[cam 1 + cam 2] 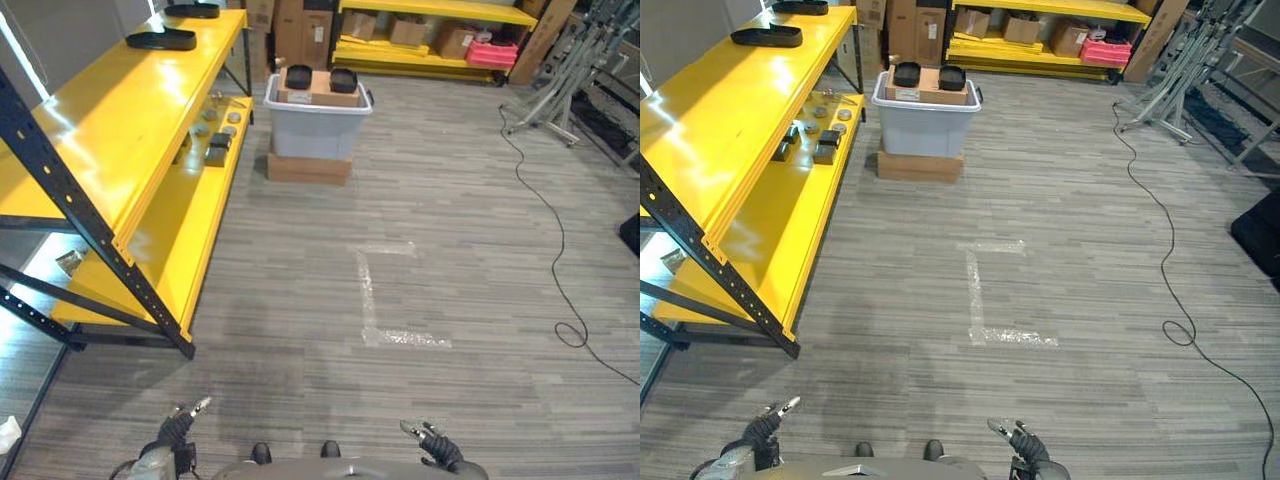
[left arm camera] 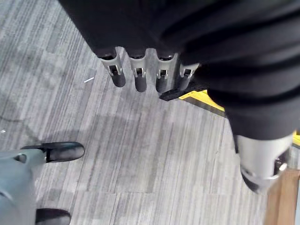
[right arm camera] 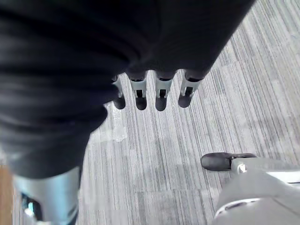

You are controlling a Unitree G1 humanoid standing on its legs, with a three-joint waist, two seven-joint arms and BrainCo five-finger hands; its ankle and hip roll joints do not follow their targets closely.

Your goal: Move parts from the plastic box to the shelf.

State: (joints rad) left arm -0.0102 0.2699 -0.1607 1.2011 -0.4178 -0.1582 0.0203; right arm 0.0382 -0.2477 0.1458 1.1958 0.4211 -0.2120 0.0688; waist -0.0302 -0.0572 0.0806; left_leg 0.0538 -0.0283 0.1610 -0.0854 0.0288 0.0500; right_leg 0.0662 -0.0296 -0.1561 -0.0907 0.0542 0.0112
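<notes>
No legible text, label, number or sign found; the white label on the cardboard box [image 1: 320,87] is unreadable.

My grey box [image 1: 318,128] sits on a carton, two black parts [image 1: 299,76] on top, beside the yellow shelf [image 1: 120,120].

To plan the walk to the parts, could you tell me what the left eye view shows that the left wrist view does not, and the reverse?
Left eye view: the grey plastic box holding black parts, far ahead beside the yellow shelf, and a tape mark. Left wrist view: the left hand's fingers up close, straight, holding nothing. Both: the left hand and the grey striped floor.
</notes>
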